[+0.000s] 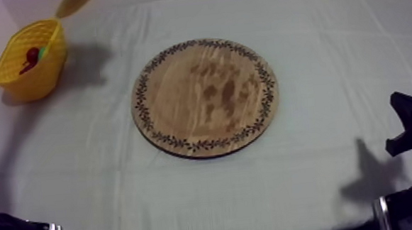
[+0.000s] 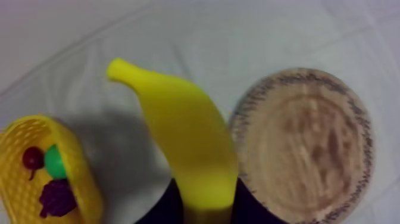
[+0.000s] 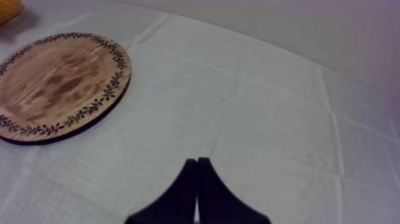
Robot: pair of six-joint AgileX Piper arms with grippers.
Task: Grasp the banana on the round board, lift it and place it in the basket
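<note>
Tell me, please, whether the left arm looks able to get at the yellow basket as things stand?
Probably yes: the left tool, shut on the banana, hangs close beside the basket, whose open mouth faces up with nothing between them; the fruit inside leaves room.

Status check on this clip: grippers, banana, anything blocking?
Left gripper shut on long yellow toy banana, held beside yellow basket. Right gripper shut, idle over cloth. Nothing in the way.

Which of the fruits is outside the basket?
The banana, held by the left gripper near the basket; the grapes, small red fruit and green fruit lie inside it.
</note>
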